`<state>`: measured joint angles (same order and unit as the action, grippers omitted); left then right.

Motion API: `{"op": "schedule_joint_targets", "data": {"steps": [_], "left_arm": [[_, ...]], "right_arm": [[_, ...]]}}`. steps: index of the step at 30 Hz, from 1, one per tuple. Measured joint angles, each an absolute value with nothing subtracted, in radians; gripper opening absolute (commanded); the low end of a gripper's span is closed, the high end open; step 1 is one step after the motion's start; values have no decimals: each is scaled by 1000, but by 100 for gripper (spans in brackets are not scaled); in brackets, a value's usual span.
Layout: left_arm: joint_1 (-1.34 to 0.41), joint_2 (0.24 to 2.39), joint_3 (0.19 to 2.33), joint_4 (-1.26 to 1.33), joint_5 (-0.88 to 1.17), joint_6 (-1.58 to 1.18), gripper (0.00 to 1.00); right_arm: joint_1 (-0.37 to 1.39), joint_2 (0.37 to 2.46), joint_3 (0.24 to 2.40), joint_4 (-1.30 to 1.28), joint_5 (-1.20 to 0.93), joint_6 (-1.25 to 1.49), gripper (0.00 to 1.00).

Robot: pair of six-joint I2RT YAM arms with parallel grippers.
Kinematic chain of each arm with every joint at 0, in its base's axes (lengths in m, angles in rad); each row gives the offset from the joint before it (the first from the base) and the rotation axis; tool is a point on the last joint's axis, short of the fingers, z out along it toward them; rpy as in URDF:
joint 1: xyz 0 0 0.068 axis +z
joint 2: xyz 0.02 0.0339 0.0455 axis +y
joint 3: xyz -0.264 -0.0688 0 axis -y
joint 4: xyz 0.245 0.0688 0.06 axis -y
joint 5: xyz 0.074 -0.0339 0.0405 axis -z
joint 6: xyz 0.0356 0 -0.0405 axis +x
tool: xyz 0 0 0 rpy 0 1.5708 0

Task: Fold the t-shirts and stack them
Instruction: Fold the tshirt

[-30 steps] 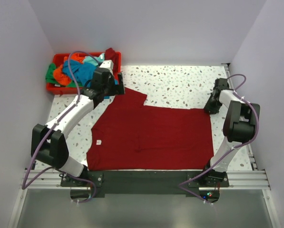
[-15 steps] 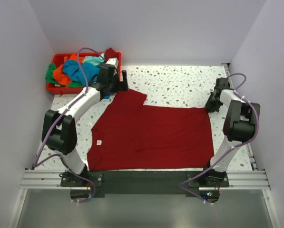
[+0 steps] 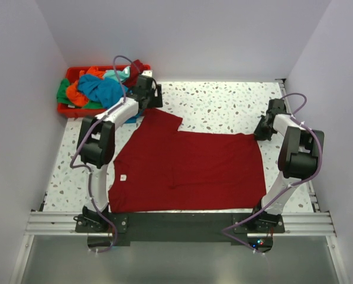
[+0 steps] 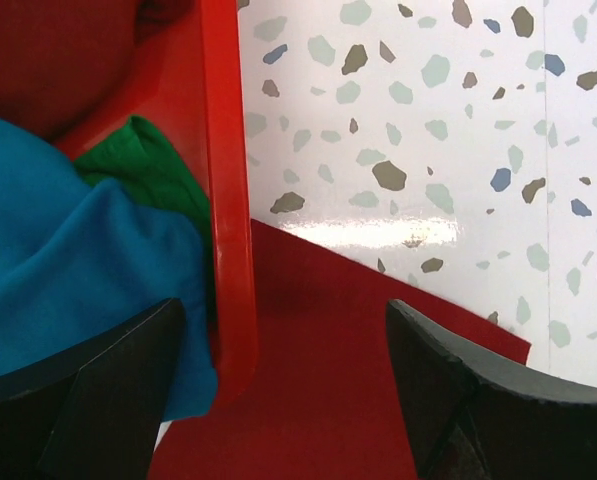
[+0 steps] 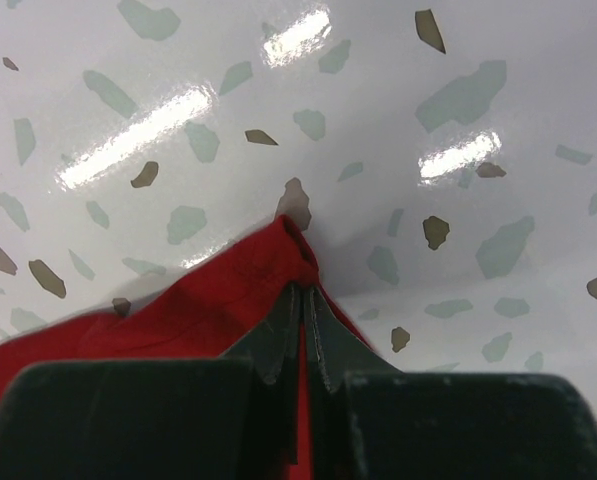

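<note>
From above, a dark red shirt (image 3: 188,171) of soft, matte cloth lies spread flat on the glossy speckled table (image 3: 223,106), with bare tabletop beyond its far edge. At the far left corner a red plastic bin (image 3: 62,110) holds a crumpled blue shirt (image 3: 102,89), orange shirt (image 3: 75,94) and green shirt (image 3: 62,92). The left gripper (image 3: 152,94) hovers by the bin's right end, and the right gripper (image 3: 260,135) sits at the shirt's far right corner. The left wrist view shows the left gripper (image 4: 288,400) spread wide and empty over the dark red shirt (image 4: 328,350), beside the bin (image 4: 223,180) wall, where the blue shirt (image 4: 68,270) and green shirt (image 4: 148,170) bulge. The right wrist view shows the right gripper (image 5: 303,320) pressed together, pinching the dark red shirt (image 5: 178,315) at its puckered corner.
</note>
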<state>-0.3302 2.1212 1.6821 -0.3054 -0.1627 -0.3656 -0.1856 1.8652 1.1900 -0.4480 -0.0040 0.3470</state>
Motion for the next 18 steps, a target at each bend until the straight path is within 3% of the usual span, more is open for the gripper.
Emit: {"op": "schedule_joint_targets", "data": {"steps": [18], "left_arm": [[-437,1883,1349,-133,-268,-377,85]], "right_arm": [[-185,1865,1211,-575,-40,320,0]]}}
